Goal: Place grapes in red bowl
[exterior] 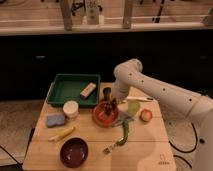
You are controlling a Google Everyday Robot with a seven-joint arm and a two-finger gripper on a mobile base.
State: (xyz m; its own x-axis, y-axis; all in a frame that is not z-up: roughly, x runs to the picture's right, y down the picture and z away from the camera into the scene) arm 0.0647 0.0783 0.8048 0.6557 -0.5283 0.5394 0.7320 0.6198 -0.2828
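Note:
The red bowl point(100, 117) stands in the middle of the wooden table, orange-red with a bright inside. My gripper point(110, 106) hangs down from the white arm point(150, 87) and sits right over the bowl's far right part, well above the rim. A small dark lump point(108, 111) shows at the gripper's tip against the bowl; it looks like the grapes. I cannot tell whether it is held or lies in the bowl.
A green tray point(67, 95) with a tan block point(88, 90) is at the back left. A white cup point(71, 108), blue sponge point(55, 120), yellow thing point(61, 133) and maroon bowl point(74, 151) are at the left front. A green utensil point(123, 135) and small orange fruit point(145, 115) lie right.

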